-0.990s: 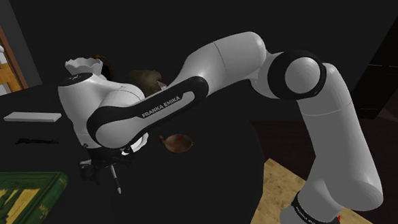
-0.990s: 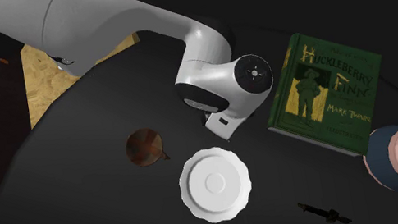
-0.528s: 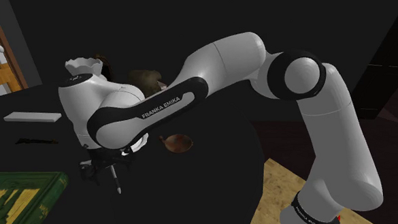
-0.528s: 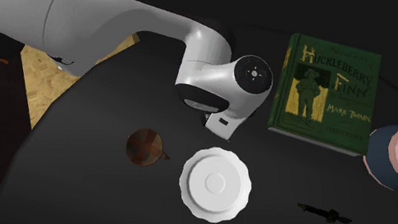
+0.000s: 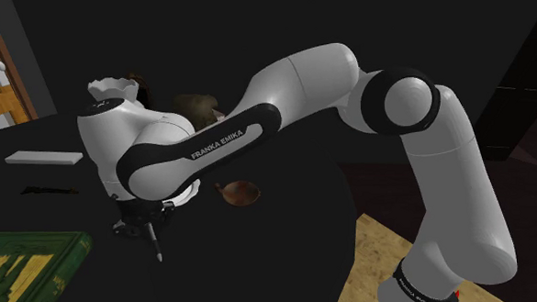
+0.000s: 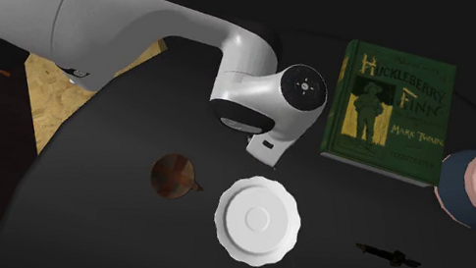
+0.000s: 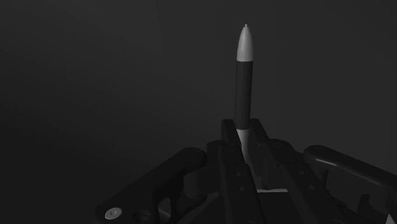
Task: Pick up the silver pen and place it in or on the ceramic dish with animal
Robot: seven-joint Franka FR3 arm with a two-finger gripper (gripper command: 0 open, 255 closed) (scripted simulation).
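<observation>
The pen (image 7: 243,76), with a dark barrel and a silver tip, sticks out forward from between my black fingers (image 7: 230,137), which clasp its rear end. In the shoulder view my gripper (image 5: 143,227) points down, low over the black table, and the pen (image 5: 156,243) slants out below it. A white scalloped dish (image 6: 257,219) sits on the table close beside my hand (image 6: 274,112); its rim (image 5: 108,86) peeks out behind my wrist. A small brown round dish (image 6: 173,176) lies a little farther off, also near my forearm (image 5: 239,192).
A green Huckleberry Finn book (image 6: 388,113) lies right beside my hand, with its corner (image 5: 27,271) at the shoulder view's lower left. A thin black object (image 6: 386,255) and a white flat bar (image 5: 42,158) lie farther out. The round table's edge meets wooden floor (image 5: 381,261).
The fingers have closed in on the pen; they stood apart around it before. The arm has stayed in place.
</observation>
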